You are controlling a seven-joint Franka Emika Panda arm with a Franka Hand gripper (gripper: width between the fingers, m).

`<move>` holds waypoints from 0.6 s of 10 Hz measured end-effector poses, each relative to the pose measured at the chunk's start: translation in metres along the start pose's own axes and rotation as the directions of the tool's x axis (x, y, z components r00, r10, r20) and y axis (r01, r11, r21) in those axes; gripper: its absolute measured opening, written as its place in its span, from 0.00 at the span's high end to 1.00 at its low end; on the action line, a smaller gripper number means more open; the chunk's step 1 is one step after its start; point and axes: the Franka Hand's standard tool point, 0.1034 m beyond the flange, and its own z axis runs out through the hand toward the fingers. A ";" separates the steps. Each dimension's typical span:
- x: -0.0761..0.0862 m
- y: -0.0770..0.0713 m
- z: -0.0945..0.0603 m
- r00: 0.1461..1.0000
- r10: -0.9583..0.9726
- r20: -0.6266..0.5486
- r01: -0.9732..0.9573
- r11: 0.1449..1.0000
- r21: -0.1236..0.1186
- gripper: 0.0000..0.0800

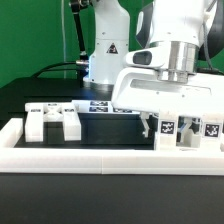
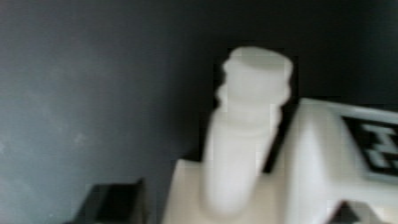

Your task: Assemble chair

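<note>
- Gripper (image 1: 158,128): broad, smooth white housing, glossy shell, hanging low over the exterior view's right end of the work area. Dark, slim fingers (image 1: 150,127) reach down among the parts there.
- Tagged chair pieces (image 1: 186,132): matte white blocky plastic with square edges and small black-and-white square tags on the near faces. They stand just inside the border frame, at the exterior view's right, directly beside the fingers.
- Blocky chair pieces (image 1: 50,121): same matte white, stepped and notched shapes. They are at the exterior view's left, well apart from the gripper.
- Border frame (image 1: 100,152): long, low white bar running across the near side.
- Table (image 1: 110,195): flat black, dull finish.
- Wrist view, blurred: an upright white post (image 2: 249,110) with a rounded tip and softly ridged sides rises from a wider white base. A squared white block (image 2: 349,140) with a tag stands just beside it.
- One dark finger (image 2: 111,205) shows at the edge, with a narrow dark gap between it and the base. The other finger shows at the bottom right edge.
- The fingers are standing free of the post.
</note>
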 end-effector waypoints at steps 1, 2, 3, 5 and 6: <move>0.001 0.000 -0.001 1.000 0.000 -0.003 0.000 1.000 0.001 0.57; 0.001 0.000 -0.001 1.000 0.000 -0.003 0.000 1.000 0.001 0.57; 0.001 0.000 -0.001 1.000 0.000 -0.003 0.000 1.000 0.001 0.57; 0.005 0.010 -0.008 1.000 -0.003 0.009 0.003 1.000 0.000 0.57; 0.007 0.015 -0.016 1.000 0.005 0.017 -0.005 1.000 0.002 0.58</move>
